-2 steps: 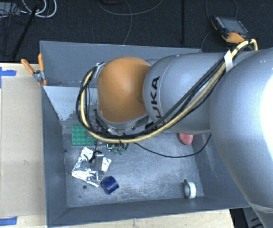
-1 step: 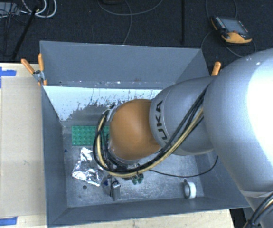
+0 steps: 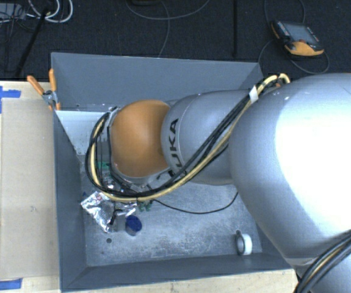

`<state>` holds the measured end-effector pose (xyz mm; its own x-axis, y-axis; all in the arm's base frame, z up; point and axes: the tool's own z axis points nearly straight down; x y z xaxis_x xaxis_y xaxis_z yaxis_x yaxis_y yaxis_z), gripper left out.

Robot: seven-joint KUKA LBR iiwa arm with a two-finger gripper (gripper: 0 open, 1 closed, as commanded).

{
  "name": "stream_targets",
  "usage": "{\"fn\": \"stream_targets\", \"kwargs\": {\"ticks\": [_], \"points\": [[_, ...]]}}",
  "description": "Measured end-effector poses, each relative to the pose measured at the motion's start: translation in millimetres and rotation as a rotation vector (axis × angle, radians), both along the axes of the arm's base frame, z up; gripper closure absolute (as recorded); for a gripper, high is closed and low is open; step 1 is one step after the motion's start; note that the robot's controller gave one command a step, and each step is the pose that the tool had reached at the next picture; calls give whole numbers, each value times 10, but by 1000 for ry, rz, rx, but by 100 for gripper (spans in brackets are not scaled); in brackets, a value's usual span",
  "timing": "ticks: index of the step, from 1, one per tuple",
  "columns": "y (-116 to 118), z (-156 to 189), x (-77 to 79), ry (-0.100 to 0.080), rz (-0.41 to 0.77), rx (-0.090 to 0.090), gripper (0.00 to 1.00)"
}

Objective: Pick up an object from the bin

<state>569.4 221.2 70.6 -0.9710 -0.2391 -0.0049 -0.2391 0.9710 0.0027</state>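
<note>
With my claw (image 3: 119, 211) low over the crumpled silver foil wad (image 3: 99, 207) and small round blue piece (image 3: 133, 225) in the lower left of the grey metal bin (image 3: 187, 234), clenched or released I couldn't tell, I judged it the grasping step, needing next a firm closure and straight lift.
</note>
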Motion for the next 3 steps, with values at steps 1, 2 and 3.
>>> {"fn": "stream_targets", "kwargs": {"ticks": [1, 2, 3], "points": [[92, 435, 451, -3, 227, -2, 0], [-161, -27, 145, 8, 522, -5, 0], [-161, -13, 157, 4, 517, -3, 100]]}}
